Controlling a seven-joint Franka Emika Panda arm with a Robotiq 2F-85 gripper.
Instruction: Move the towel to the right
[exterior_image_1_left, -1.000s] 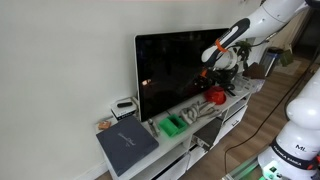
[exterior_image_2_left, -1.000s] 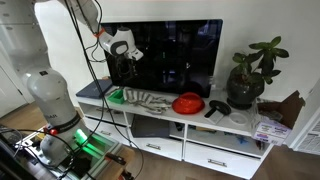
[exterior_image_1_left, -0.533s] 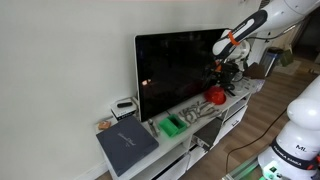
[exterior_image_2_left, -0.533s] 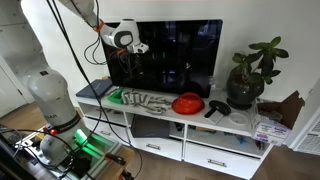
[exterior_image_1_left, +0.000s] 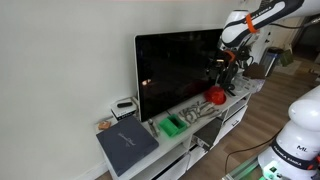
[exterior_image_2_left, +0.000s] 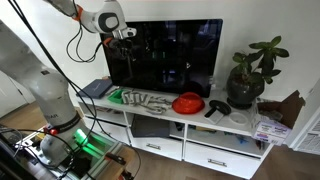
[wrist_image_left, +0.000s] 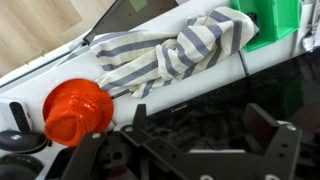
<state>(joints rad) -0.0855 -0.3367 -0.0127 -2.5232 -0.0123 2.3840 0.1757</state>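
The towel (wrist_image_left: 165, 55), grey and white striped, lies crumpled on the white TV stand (exterior_image_2_left: 200, 118) between a green box and a red hat. It also shows in both exterior views: towel (exterior_image_2_left: 145, 100), towel (exterior_image_1_left: 197, 113). My gripper (wrist_image_left: 197, 120) hangs high above it in front of the TV screen, open, with nothing between its fingers. From outside, the gripper (exterior_image_2_left: 122, 36) sits near the screen's upper corner, well clear of the stand; the gripper (exterior_image_1_left: 230, 45) is also seen raised.
A red hat (wrist_image_left: 77, 110) sits just beside the towel, and a green box (wrist_image_left: 270, 22) at its other end. The large TV (exterior_image_2_left: 165, 55) stands behind. A potted plant (exterior_image_2_left: 248, 75), black items (exterior_image_2_left: 217, 108) and a dark book (exterior_image_1_left: 127, 145) occupy the stand's ends.
The gripper has opened and risen from about midway up the screen to the top of the TV. The towel stays lying on the stand.
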